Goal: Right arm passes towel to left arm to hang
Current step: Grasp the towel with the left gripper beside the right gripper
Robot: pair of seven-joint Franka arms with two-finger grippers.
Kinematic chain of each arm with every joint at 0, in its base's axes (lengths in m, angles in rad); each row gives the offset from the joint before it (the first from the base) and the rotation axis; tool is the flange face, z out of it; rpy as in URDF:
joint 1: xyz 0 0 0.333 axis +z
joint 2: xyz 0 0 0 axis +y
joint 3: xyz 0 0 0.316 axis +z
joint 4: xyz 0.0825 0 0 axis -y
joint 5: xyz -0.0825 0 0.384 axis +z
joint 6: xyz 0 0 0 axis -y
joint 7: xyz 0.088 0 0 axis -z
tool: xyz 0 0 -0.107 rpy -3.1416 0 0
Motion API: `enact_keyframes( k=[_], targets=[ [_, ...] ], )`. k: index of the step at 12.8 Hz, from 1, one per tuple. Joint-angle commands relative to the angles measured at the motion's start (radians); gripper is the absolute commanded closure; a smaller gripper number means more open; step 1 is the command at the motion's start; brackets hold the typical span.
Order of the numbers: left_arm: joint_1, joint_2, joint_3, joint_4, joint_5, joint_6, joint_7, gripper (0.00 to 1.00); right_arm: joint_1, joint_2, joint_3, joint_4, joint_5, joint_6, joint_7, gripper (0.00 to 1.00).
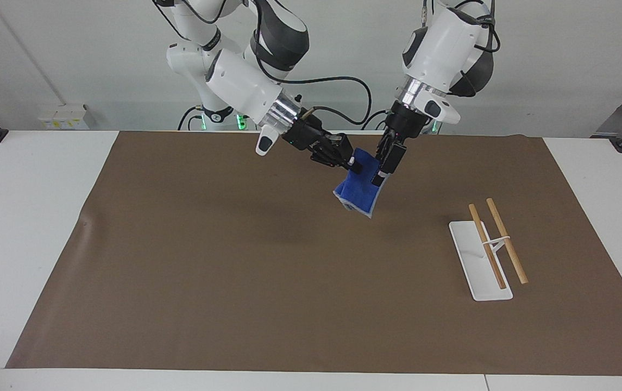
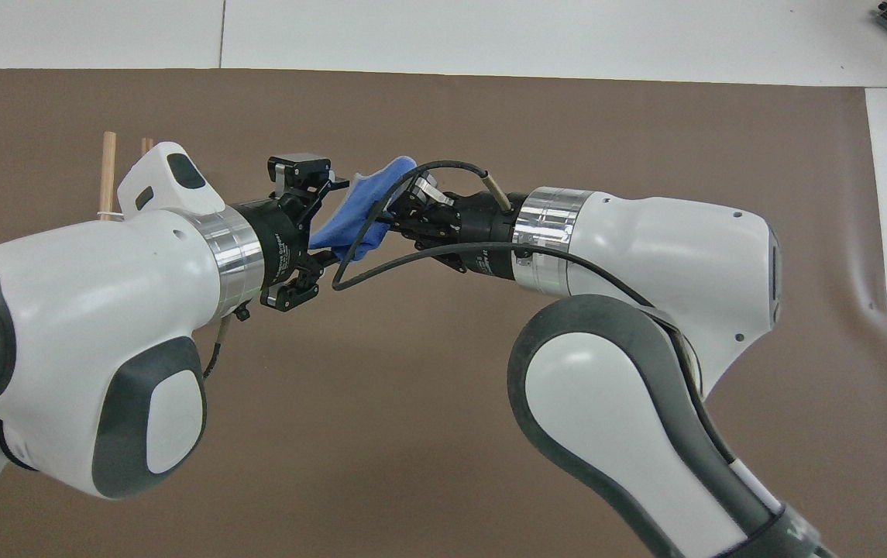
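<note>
At frame centre we see the towel (image 1: 361,190) hanging lengthwise from the clenched right gripper (image 1: 350,163), its free edge between the parted fingers of the left gripper (image 1: 381,175) (not yet gripping).

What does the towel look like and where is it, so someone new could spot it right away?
Start from the brown mat covering most of the table, then look above its middle, where the two arms meet. The towel hangs there in the air, pinched by the right pincer, with the left pincer at its other edge. It is the only bright blue, soft thing in sight.
</note>
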Motion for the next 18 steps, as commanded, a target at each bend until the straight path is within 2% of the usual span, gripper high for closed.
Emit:
enact_keyframes(
  k=[1,7,8,10,13,14,17,18],
  targets=[
    [0.031,-0.015,-0.011,-0.015,-0.021,0.007,0.069,0.17,-0.008,0.006,0.008,0.010,0.003,0.002,0.007,1.00],
    [0.031,-0.013,-0.009,-0.012,-0.022,0.008,0.069,0.17,-0.006,-0.006,0.005,-0.001,0.002,-0.001,0.003,1.00],
    [0.030,-0.018,-0.011,-0.016,-0.022,0.004,0.062,0.21,-0.006,-0.007,0.005,-0.004,0.002,-0.001,0.003,1.00],
    [0.030,-0.019,-0.011,-0.021,-0.022,-0.001,0.065,0.35,-0.006,-0.007,0.005,-0.005,0.002,-0.001,0.004,1.00],
    [0.031,-0.019,-0.009,-0.021,-0.022,-0.022,0.071,0.64,-0.006,-0.009,0.005,-0.007,0.002,-0.001,0.004,1.00],
    [0.037,-0.019,-0.008,-0.022,-0.021,-0.024,0.080,0.78,-0.006,-0.009,0.005,-0.007,0.002,-0.003,0.006,1.00],
    [0.048,-0.019,-0.007,-0.022,-0.021,-0.025,0.152,1.00,-0.006,-0.014,0.005,-0.015,0.002,-0.003,0.007,1.00],
    [0.052,-0.019,-0.007,-0.027,-0.021,-0.033,0.181,1.00,-0.006,-0.015,0.005,-0.015,0.000,-0.004,0.007,1.00]
  ],
)
